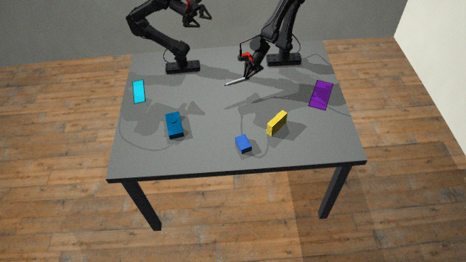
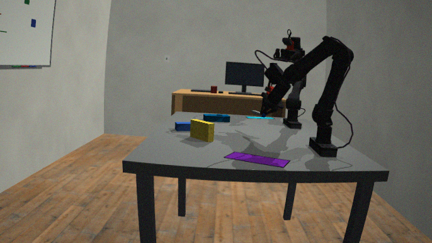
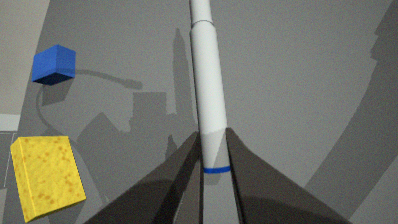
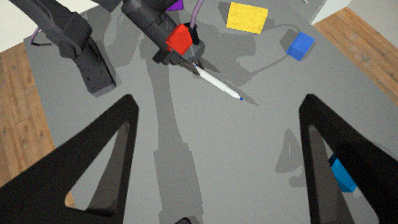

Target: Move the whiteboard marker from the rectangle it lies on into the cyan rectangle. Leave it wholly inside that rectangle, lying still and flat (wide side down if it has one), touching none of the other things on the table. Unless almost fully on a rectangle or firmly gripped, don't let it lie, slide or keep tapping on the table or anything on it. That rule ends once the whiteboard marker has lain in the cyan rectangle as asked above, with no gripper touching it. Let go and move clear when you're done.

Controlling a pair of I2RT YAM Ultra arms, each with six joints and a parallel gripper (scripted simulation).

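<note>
The whiteboard marker [image 1: 235, 81] is white with a blue band. My left gripper [image 1: 248, 75] is shut on one end of it and holds it above the table, near the back middle; the marker points out towards the table's centre. In the left wrist view the marker [image 3: 209, 85] runs straight out from between the fingers. The cyan rectangle [image 1: 138, 91] lies at the far left side, well apart from the marker. The purple rectangle [image 1: 320, 94] on the right is bare. My right gripper [image 1: 197, 15] is open and empty, high above the table behind the cyan side.
A teal block [image 1: 174, 125] stands in front of the cyan rectangle. A blue cube [image 1: 243, 143] and a yellow sponge [image 1: 276, 123] stand towards the front middle. The two arm bases [image 1: 182, 66] [image 1: 283, 59] stand at the back edge.
</note>
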